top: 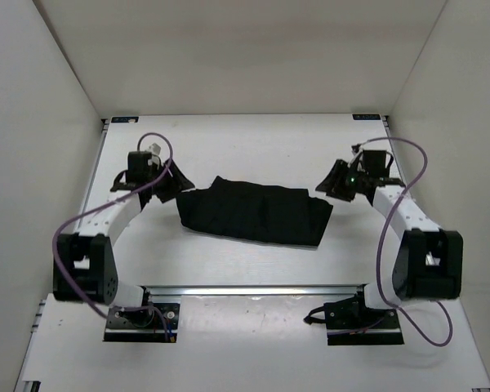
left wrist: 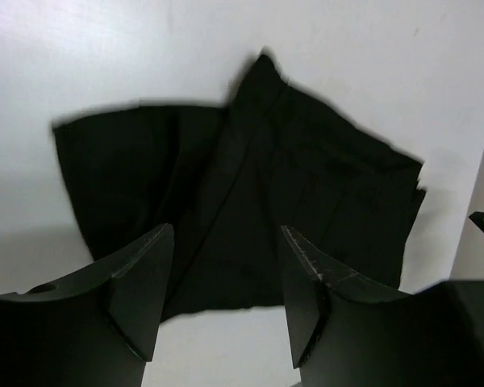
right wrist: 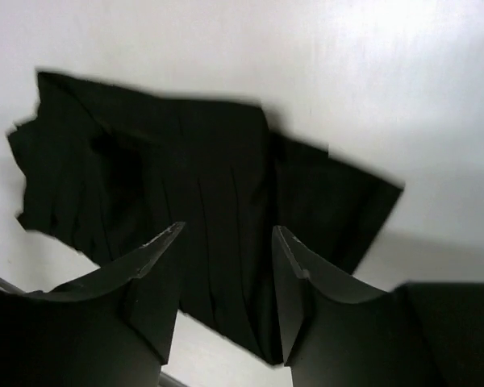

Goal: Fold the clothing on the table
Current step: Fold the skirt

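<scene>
The clothing (top: 253, 211) is a black pleated garment lying in a wide, flattened band across the middle of the white table (top: 245, 147). My left gripper (top: 173, 186) hovers at its left end, open, with nothing between the fingers. In the left wrist view the clothing (left wrist: 250, 185) spreads beyond the left gripper (left wrist: 226, 229), its near hem crossing the gap. My right gripper (top: 327, 186) sits at the garment's right end, also open and empty. From the right wrist the pleated clothing (right wrist: 210, 153) fills the space past the right gripper (right wrist: 230, 228).
White walls (top: 33, 122) close in the table on the left, back and right. A metal rail (top: 253, 289) runs along the near edge between the arm bases. Purple cables (top: 384, 245) loop beside each arm.
</scene>
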